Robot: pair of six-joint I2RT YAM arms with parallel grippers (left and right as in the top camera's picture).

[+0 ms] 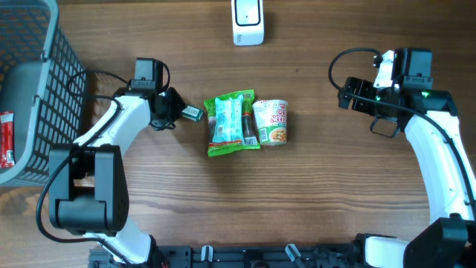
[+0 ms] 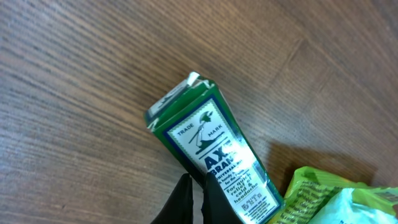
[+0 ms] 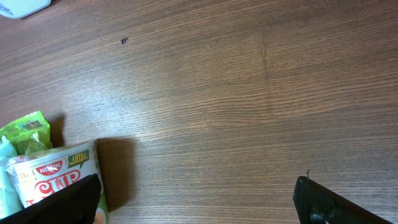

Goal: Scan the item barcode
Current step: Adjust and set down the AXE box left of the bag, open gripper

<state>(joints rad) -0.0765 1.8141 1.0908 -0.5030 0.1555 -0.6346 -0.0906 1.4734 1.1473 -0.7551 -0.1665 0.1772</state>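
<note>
The left gripper (image 1: 181,112) is shut on nothing close to the green box (image 1: 193,113), which is pointing along its long axis toward the packet (image 1: 233,123), just beside it. The scanner (image 1: 248,22) is standing well apart at the far table edge, ahead and to the right of the box. The right gripper (image 1: 349,95) is gaping wide, holding nothing.
</note>
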